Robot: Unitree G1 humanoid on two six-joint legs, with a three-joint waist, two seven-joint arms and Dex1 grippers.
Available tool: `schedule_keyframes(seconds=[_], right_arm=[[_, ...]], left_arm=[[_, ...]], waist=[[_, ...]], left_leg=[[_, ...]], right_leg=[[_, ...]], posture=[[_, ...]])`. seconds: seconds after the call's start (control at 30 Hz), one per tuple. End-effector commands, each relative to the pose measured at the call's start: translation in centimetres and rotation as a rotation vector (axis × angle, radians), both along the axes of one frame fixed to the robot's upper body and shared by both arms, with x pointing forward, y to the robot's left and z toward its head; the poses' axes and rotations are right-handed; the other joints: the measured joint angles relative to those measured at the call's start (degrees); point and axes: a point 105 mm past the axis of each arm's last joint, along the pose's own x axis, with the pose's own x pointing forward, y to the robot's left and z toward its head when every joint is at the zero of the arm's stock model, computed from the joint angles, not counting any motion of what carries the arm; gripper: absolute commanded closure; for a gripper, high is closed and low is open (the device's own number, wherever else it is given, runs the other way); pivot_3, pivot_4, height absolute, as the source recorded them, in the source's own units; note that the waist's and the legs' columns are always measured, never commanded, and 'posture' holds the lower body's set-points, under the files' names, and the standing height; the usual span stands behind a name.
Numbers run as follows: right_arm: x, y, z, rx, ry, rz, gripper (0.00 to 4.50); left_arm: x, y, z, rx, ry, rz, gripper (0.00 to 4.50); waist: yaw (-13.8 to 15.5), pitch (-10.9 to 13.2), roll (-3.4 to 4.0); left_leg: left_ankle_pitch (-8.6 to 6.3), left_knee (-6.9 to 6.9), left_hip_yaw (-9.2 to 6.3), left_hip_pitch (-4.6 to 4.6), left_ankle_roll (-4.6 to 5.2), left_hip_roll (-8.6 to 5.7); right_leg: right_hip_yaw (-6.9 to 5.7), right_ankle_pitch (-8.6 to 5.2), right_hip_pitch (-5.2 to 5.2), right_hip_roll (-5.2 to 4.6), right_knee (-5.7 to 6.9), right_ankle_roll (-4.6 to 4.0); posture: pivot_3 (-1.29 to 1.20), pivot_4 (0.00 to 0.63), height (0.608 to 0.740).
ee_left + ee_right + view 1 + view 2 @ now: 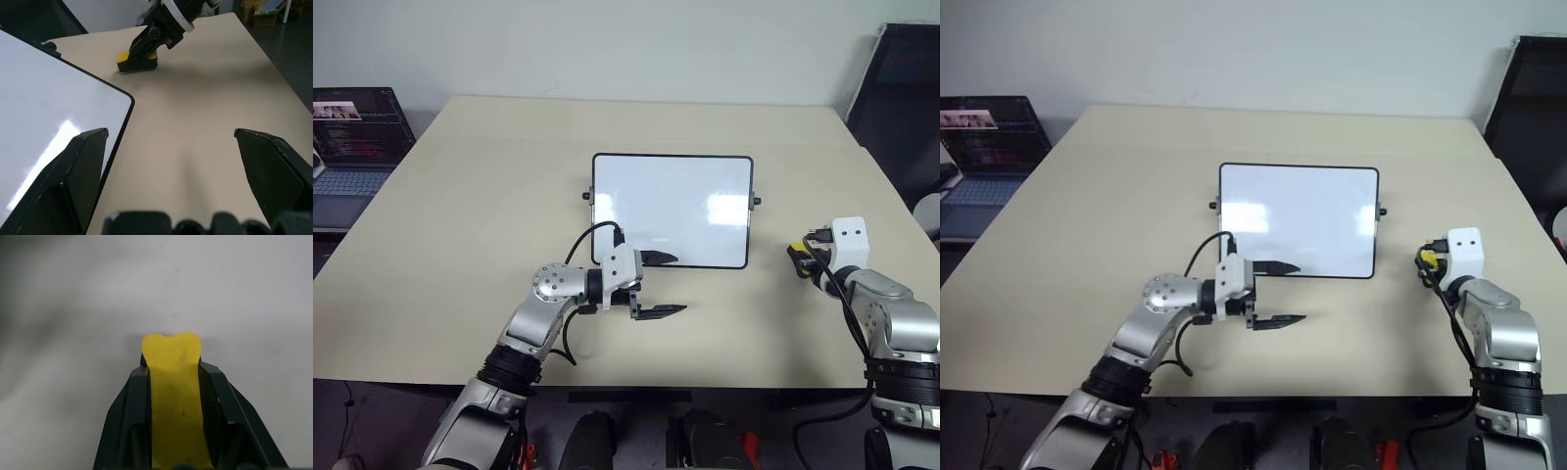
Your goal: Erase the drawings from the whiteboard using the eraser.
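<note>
1. Two grippers over one table. R gripper (173, 369) was clamped on the eraser (172, 382), yellow block pinched between both black fingers, its rounded end poking past the tips. In the left wrist view the eraser's black underside sat on or just above the tabletop; can't tell which.
2. L gripper (668, 285) had its fingers spread wide, holding nothing, pointing across toward the R side. One finger (658, 258) lay over the whiteboard's near edge, the other (661, 312) over bare table.
3. Whiteboard (672, 208) lay flat mid-table, between the two arms, eraser well off its R short side. Glossy white w/ thin black frame, rounded corners, small black knob on each short side. Surface looked blank, just light glare; no marks made out.
4. Table (489, 196) was pale beige, matte.
5. Room: plain light wall behind, laptop (352, 147) w/ lit screen off the table's L edge, dark panel (901, 98) at far R.
</note>
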Motion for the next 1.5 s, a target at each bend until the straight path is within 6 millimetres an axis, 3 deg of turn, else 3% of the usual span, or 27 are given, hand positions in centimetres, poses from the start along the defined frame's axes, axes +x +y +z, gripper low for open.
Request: schedule_keyframes(seconds=[0.03, 0.23, 0.27, 1.5], right_arm=[[0.35, 0.0, 1.26, 0.006, -0.054, 0.005, 3.33], [0.25, 0.17, 1.24, 0.001, -0.052, 0.022, 3.33], [0.23, 0.19, 1.27, 0.001, -0.053, 0.024, 3.05], [0.39, -0.36, 1.22, -0.019, -0.057, 0.005, 3.05]], left_arm=[[0.08, -0.08, 1.33, -0.019, -0.049, 0.001, 0.0], [0.15, -0.08, 1.27, -0.019, -0.051, 0.001, 0.0], [0.16, -0.08, 1.26, -0.019, -0.05, 0.002, 0.0], [0.58, 0.02, 1.4, -0.021, -0.063, 0.014, 0.0]], waist=[[0.0, 0.0, 0.0], [0.0, 0.0, 0.0], [0.0, 0.0, 0.0], [0.0, -0.01, 0.01]], left_leg=[[0.0, 0.0, 0.0, 0.0, 0.0, 0.0], [0.0, 0.0, 0.0, 0.0, 0.0, 0.0], [0.0, 0.0, 0.0, 0.0, 0.0, 0.0], [0.0, 0.02, 0.0, 0.0, 0.0, 0.0]], right_leg=[[0.0, 0.0, 0.0, 0.0, 0.0, 0.0], [0.0, 0.0, 0.0, 0.0, 0.0, 0.0], [0.0, 0.0, 0.0, 0.0, 0.0, 0.0], [0.0, 0.01, 0.0, 0.0, 0.02, 0.0]], posture=[[0.0, 0.15, 0.74], [0.0, 0.15, 0.74], [0.0, 0.15, 0.74], [0.0, 0.15, 0.74]])
